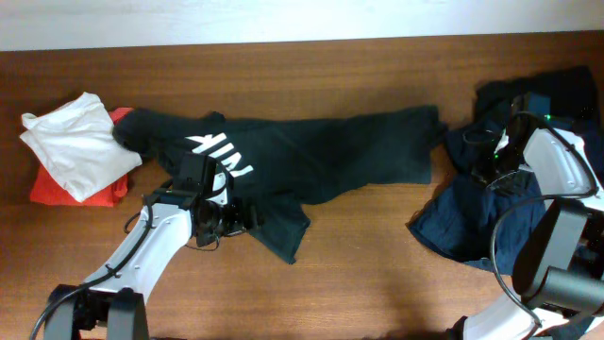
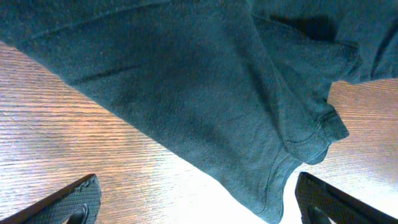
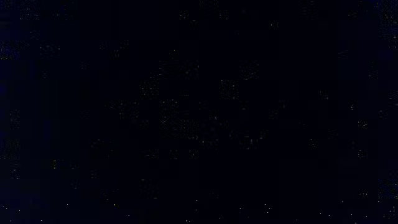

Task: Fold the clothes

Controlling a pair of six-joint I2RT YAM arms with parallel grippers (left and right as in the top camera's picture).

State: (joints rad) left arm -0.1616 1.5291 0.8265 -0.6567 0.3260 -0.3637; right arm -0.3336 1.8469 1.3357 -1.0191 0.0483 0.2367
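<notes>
Soft, light black fabric T-shirt w/ white lettering (image 1: 311,151), prob. best pinched at hem corner (image 2: 311,146) below left gripper's (image 1: 234,219) spread-apart jaws; right gripper (image 1: 483,159), right of shirt, state unreadable.

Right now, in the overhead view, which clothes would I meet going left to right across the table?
White garment → black T-shirt → navy pile. A red garment lies under the white one and overlaps it, so it has no place of its own in the order.
</notes>
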